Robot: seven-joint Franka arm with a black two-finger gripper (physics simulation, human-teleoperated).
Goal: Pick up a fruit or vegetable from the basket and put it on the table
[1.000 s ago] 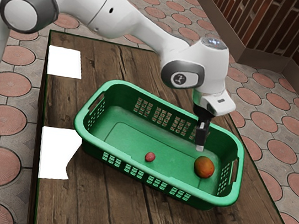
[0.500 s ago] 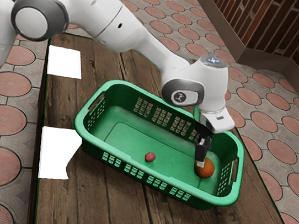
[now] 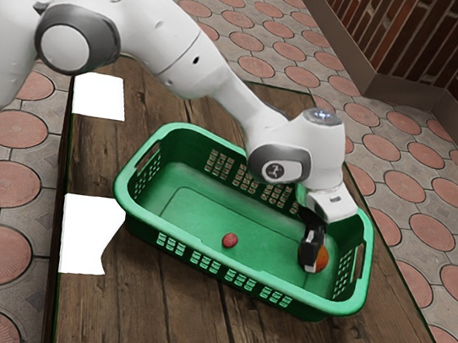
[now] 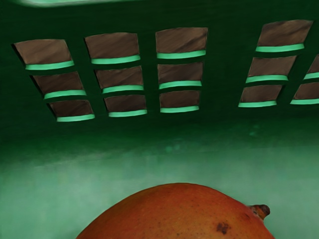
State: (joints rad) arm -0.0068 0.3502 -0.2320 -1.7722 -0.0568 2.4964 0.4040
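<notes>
Toward the exterior view's four o'clock inside the basket (image 3: pixel 338 308), the mango (image 4: pixel 179 214) lay by jaws (image 3: pixel 312 266) whose spread I couldn't tell, and an off-centre grip risked rolling it

My arm (image 3: pixel 224 85) reaches in from the exterior view's left, and I have the gripper (image 3: pixel 311 268) down inside the green basket (image 3: pixel 190 209), partly covering the orange fruit (image 3: pixel 323 260). A small red fruit (image 3: pixel 229 241) lies nearer the basket's middle. The basket sits on a wooden table (image 3: pixel 165 325), with two white patches (image 3: pixel 85 234) towards the exterior view's left.
</notes>
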